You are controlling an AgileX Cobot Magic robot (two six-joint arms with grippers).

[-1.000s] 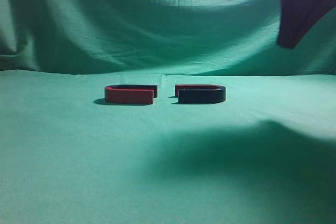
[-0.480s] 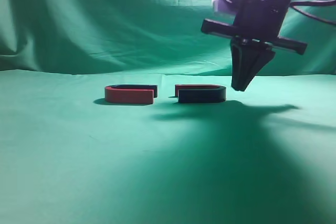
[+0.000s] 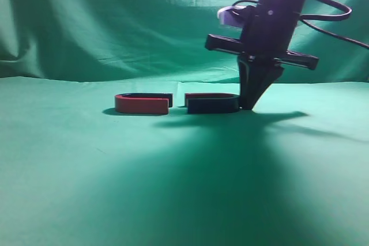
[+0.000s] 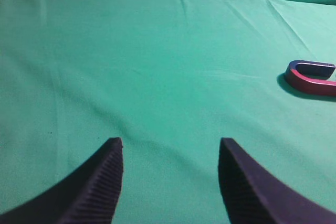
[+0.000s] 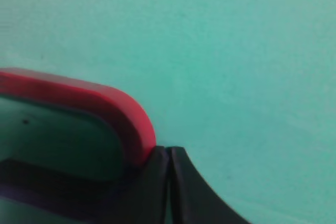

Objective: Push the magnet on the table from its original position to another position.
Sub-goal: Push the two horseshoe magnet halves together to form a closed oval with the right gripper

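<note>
- Right gripper (image 3: 249, 106): tips down at the cloth, fingers pressed together to a single point, nothing held between them.
- Right magnet (image 3: 211, 103), horseshoe shape, lies flat just left of that gripper; its curved end touches the closed tips. Right wrist view confirms it: red bend of the magnet (image 5: 84, 109) sits directly against the fingertips (image 5: 157, 182).
- Left magnet (image 3: 143, 103) lies further left of the gripper, open ends facing the right magnet, a narrow gap between the two.
- Left gripper (image 4: 170, 182): jaws spread wide, empty, over bare green cloth (image 4: 157, 66). The left magnet (image 4: 311, 77) lies well ahead and to its right.
</note>
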